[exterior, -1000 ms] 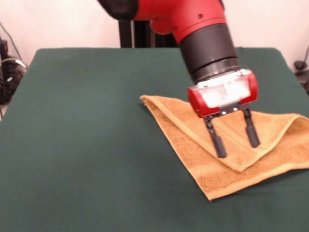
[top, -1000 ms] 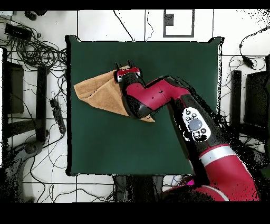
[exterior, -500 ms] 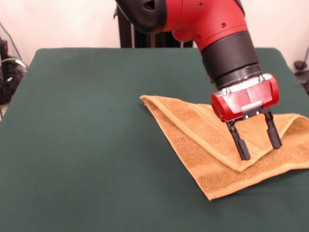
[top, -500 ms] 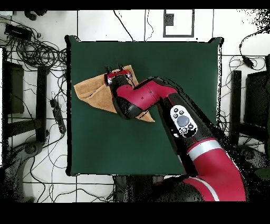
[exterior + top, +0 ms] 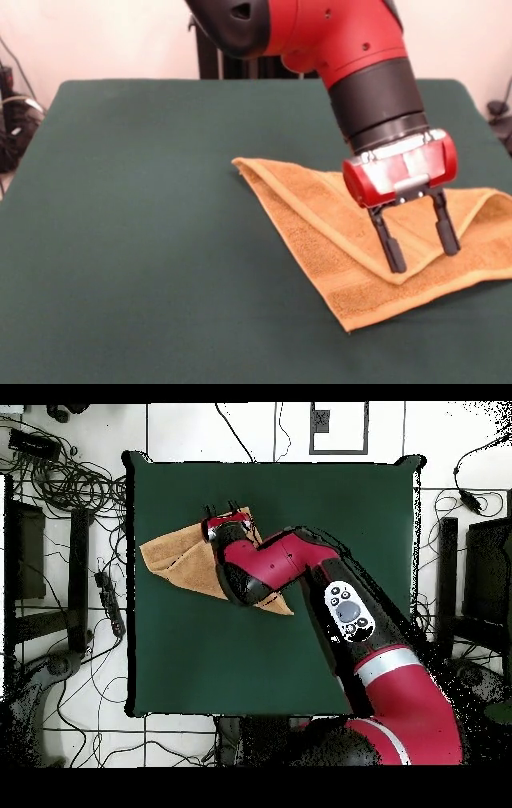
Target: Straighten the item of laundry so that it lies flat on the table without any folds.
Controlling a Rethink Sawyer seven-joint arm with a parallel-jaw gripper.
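Towel (image 5: 336,240) of orange-tan terry lies folded over on itself on the green table (image 5: 136,240), toward the right side in the front view, its right end running to the picture's edge. A top layer is doubled back, so that its fold makes a V-shaped edge pointing toward the camera, with a lower layer showing beneath it. A paler woven band runs along the near border. Above the V, the red and black arm comes down at a slant, and its gripper (image 5: 420,250) holds its two black fingers (image 5: 390,250) spread apart, tips well above the top layer near the fold, not touching it. From overhead, the towel (image 5: 175,559) sits near the table's left edge.
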